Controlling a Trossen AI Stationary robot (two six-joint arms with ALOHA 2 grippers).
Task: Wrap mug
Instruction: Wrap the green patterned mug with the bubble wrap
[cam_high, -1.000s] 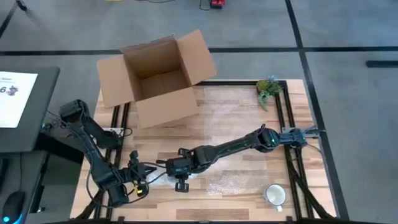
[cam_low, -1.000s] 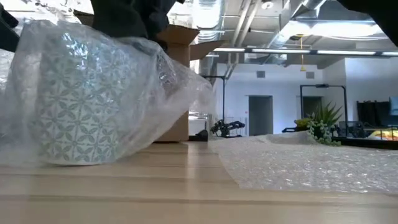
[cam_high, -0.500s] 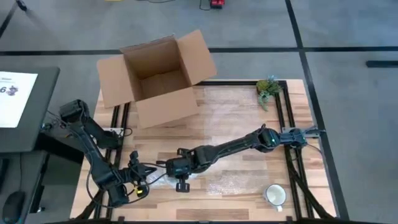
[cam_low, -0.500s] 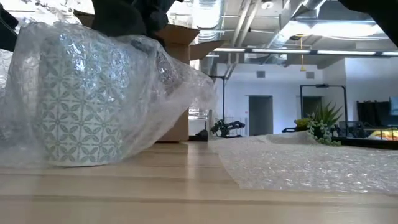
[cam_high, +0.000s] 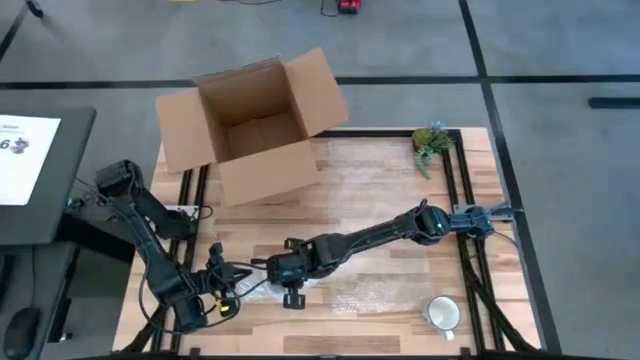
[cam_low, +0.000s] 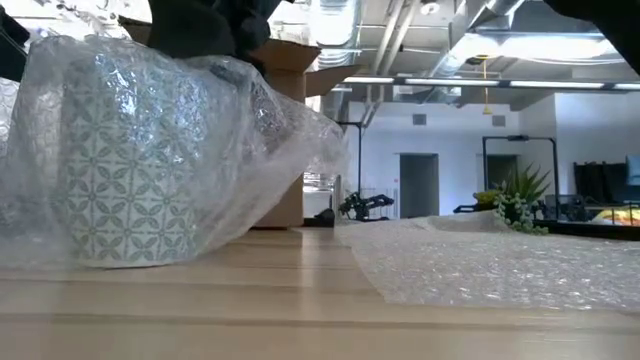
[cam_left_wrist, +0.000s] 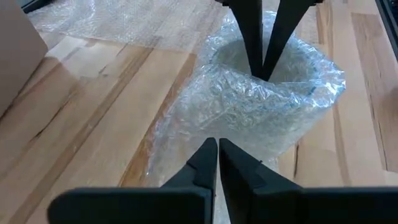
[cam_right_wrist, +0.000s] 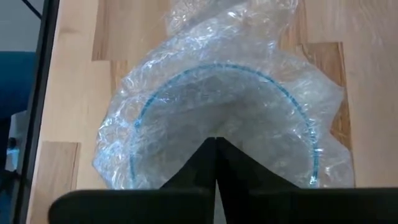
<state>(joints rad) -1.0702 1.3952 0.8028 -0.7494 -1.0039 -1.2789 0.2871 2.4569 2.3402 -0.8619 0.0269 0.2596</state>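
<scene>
starting at the lower left of the high view, we have our left gripper (cam_high: 232, 296) pinched together on the loose tail of the bubble wrap (cam_left_wrist: 249, 112). just right of it, lower centre, the patterned mug (cam_low: 125, 170) stands upright on the table (cam_high: 390, 215), already jacketed in film. our right gripper (cam_high: 291, 283) hangs over its mouth, fingers together on the film there, tucking it in. we judge the wrap mostly done; tucking and boxing remain. a second mug (cam_high: 443, 314) waits bare at lower right.

high: overhead, straight down | low: tabletop level | 2 wrists: close on wrapped mug (cam_left_wrist: 261, 99)
</scene>
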